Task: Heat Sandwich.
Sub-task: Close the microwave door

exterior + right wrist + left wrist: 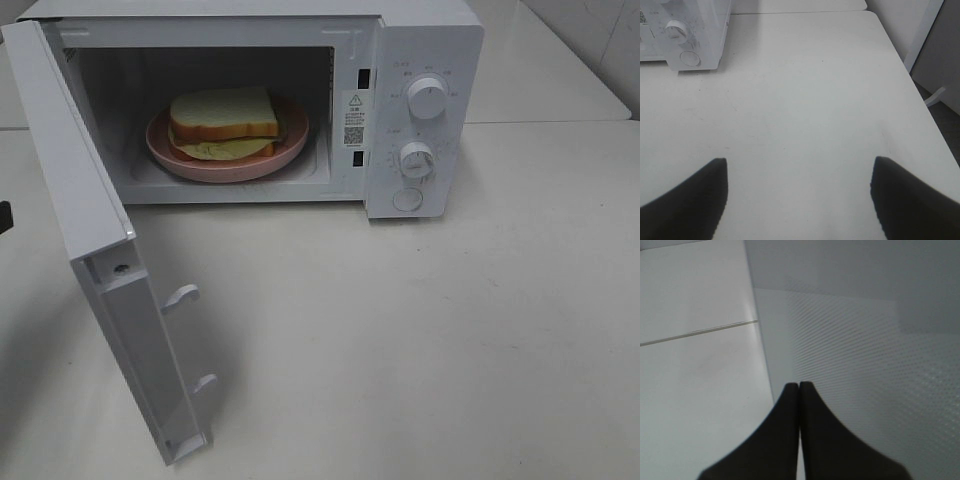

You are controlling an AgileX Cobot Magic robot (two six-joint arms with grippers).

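Observation:
The sandwich (222, 115), white bread with a tan crust and pale yellow filling, lies on a round pink plate (168, 152) inside the white microwave (425, 45). The microwave door (70, 170) stands wide open to the left. In the left wrist view my left gripper (799, 386) is shut on nothing, its black fingertips pressed together close to the door's dotted outer panel (865, 365). My right gripper (800, 161) is open and holds nothing, low over the bare white table (805, 100), to the right of the microwave's front corner (695, 30).
The control panel carries two round knobs (427, 97) (416, 159) and a round button (408, 199). The open door reaches far out over the table's front left. In the right wrist view the table's right edge (920, 100) drops to the floor.

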